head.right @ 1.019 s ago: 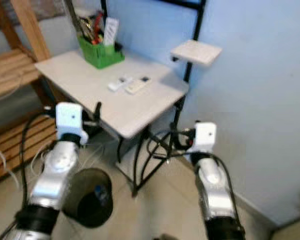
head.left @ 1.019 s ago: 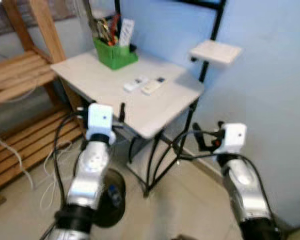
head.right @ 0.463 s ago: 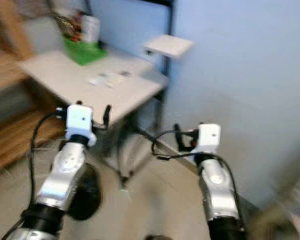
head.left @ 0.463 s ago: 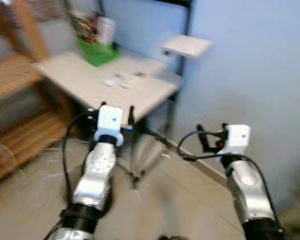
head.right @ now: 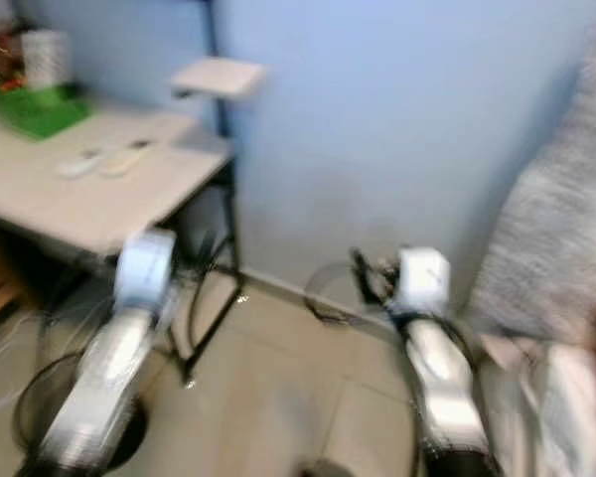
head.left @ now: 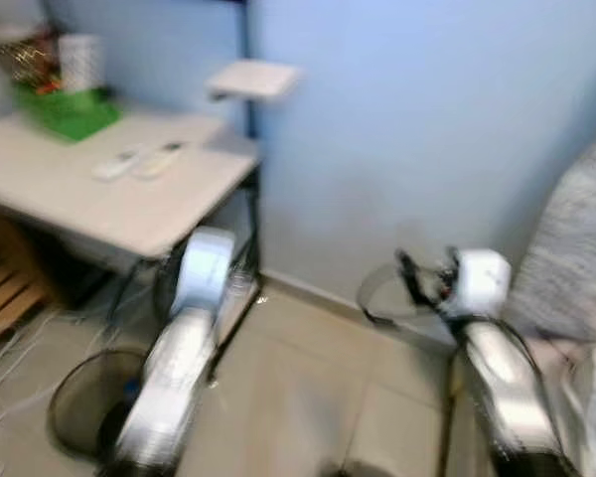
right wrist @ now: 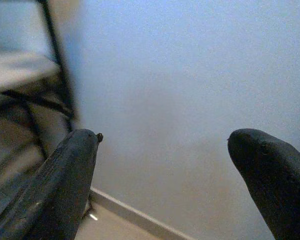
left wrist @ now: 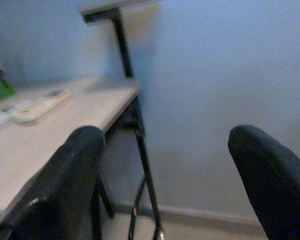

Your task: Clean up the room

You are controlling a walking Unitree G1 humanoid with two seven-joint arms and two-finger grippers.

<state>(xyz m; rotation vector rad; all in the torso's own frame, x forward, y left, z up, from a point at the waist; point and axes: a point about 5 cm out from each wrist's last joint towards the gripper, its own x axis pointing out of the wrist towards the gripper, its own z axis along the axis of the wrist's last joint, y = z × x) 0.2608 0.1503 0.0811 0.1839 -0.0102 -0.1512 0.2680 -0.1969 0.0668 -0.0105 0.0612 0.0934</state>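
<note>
Pale blue wall (head.left: 397, 129): it runs behind everything in the head views, which are blurred.
Head views, floor: light tiles (head.left: 308, 388) lie open between the two arms, up to a pale skirting strip at the wall's foot.
Head views, table: a white table (head.left: 79, 199) on black legs stands to the robot's left, its corner edge close to the left arm.
Head views, on the table: two pale remote controls (head.left: 139, 161) lie side by side near the middle; a green holder (head.left: 65, 107) with blurred contents stands at the far side.
Head views, shelf: a small white shelf (head.left: 251, 78) sits on a black upright post above the table's far corner.
Head views, bin: a dark round bin (head.left: 84, 412) stands on the floor under the table's near edge, beside the left arm.
Head views, right edge: grey speckled fabric (head.left: 576, 258) crowds in beside the right arm.
Left wrist view: the left gripper (left wrist: 172, 185) has its fingers spread wide with nothing between them, aimed past the table's corner at the wall.
Right wrist view: the right gripper (right wrist: 170, 185) is likewise spread wide and empty, facing the bare wall and skirting, with black table legs (right wrist: 55, 75) off to one side.
</note>
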